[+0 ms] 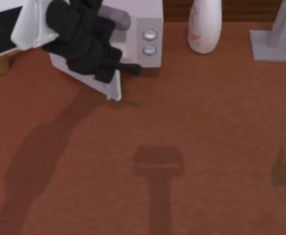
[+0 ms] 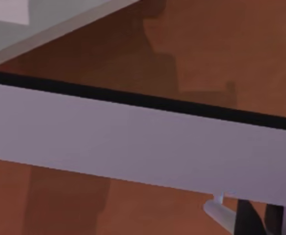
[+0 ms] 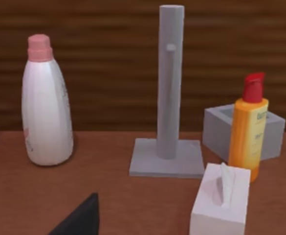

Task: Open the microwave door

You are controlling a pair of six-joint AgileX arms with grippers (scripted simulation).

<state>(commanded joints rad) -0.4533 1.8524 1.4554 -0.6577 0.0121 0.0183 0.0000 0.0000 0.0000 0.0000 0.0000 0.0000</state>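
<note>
The microwave (image 1: 150, 19) sits at the table's far edge, left of centre, and its microwave door (image 1: 96, 81) already swings out at an angle toward the table's left, so we judge the opening partly done with more swing left. Our left gripper (image 1: 125, 68) is at the door's free edge; whether it's clamped there we cannot tell. Our right gripper isn't visible, parked at the right.

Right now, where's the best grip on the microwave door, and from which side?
Grip the microwave door at its free edge, the corner nearest the table's front, coming from above as the left tool is. The door stands swung out at an angle; that edge is exposed and farthest from the hinge.
</note>
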